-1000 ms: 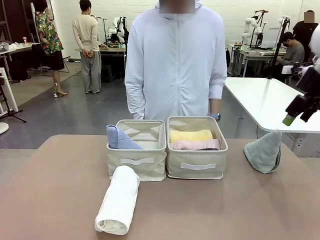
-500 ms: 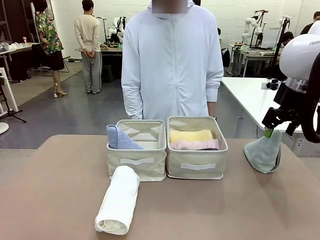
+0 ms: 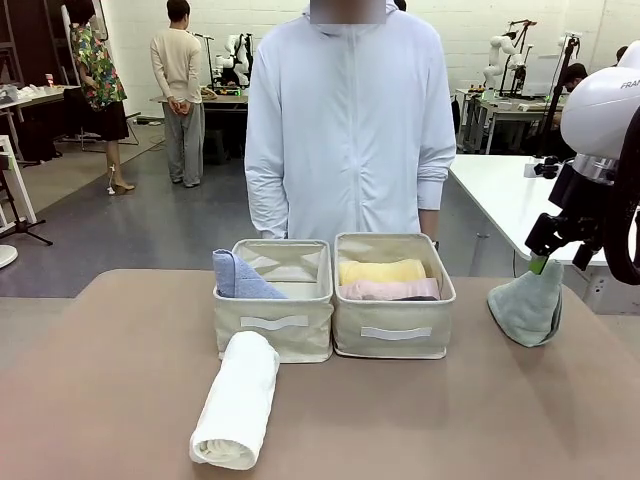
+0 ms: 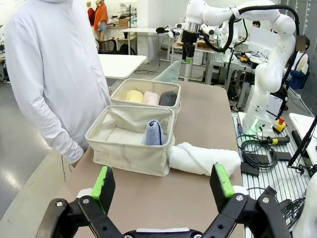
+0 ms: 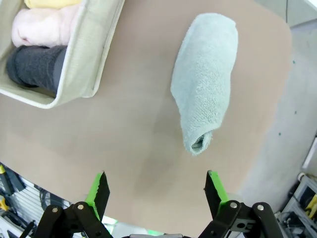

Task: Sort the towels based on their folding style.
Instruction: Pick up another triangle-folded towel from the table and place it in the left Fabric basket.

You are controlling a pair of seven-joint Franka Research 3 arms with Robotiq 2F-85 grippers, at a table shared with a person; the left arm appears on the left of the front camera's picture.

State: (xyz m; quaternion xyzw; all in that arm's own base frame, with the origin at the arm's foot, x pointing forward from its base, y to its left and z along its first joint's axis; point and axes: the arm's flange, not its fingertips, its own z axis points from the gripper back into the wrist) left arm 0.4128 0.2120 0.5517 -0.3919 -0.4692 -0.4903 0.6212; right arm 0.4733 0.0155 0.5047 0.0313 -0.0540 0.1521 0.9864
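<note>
**Open right fingers over the grey-green cone**

Right gripper (image 3: 541,265) near the counter's (image 3: 120,400) right edge, fingers wide apart and empty, close above the tip of the grey-green cone towel (image 3: 528,305); contact impossible to tell. Left gripper (image 4: 163,181) toward the counter's left edge, fingers likewise spread, nothing between them. Two beige baskets side by side at the middle of the far edge. Light blue cone towel (image 3: 238,277) in the left basket (image 3: 273,325). Yellow roll (image 3: 382,271), pink roll (image 3: 390,290) and dark grey roll (image 5: 34,67) in the right basket (image 3: 393,335). White rolled towel (image 3: 237,402) flat on the counter, one end against the left basket's front, the other toward the near edge. Person (image 3: 350,130) standing behind the far edge.
</note>
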